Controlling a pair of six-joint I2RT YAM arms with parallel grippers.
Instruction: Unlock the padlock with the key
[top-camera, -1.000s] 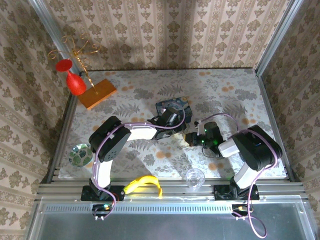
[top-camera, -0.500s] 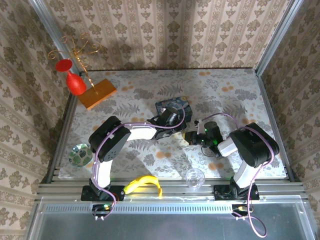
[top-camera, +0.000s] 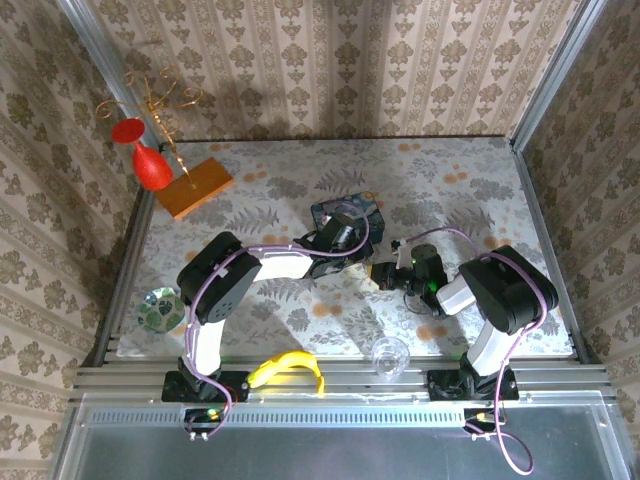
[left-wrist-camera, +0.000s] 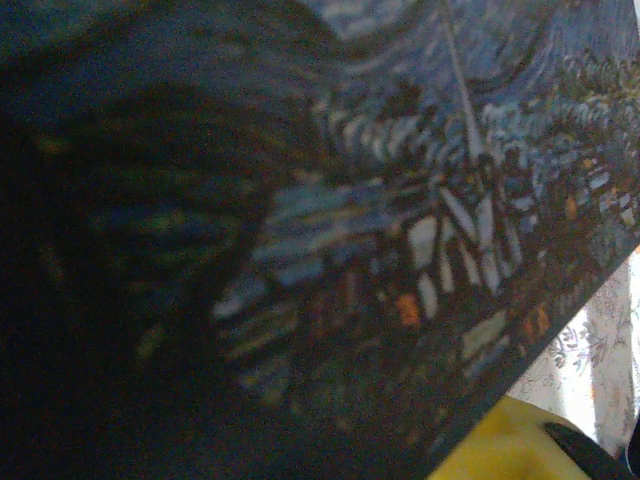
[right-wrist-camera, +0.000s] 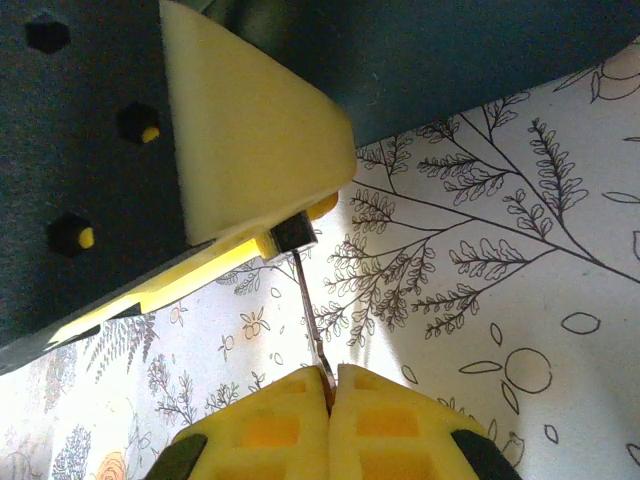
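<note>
In the right wrist view my right gripper (right-wrist-camera: 330, 385) is shut on the key (right-wrist-camera: 308, 310). The key's thin silver blade runs up to the padlock (right-wrist-camera: 293, 234), a tiny dark metal block. The padlock is clamped between the yellow fingers (right-wrist-camera: 250, 150) of my left gripper (right-wrist-camera: 300, 225), and the key's tip meets its underside. From above, the left gripper (top-camera: 360, 257) and the right gripper (top-camera: 384, 274) meet nose to nose at the table's middle. They are just in front of the blue painted tin (top-camera: 345, 213). The tin's painted side (left-wrist-camera: 400, 200) sits close to the left wrist camera.
A red glass vase (top-camera: 150, 165) and an orange wooden block (top-camera: 196, 186) with a gold wire stand sit at the back left. A green and white bowl lies at the left edge. A banana (top-camera: 286, 368) and a clear glass (top-camera: 390, 353) rest on the front rail.
The right arm has edged slightly to the left, toward the left gripper. Both grips look the same, and the left arm has held still.
</note>
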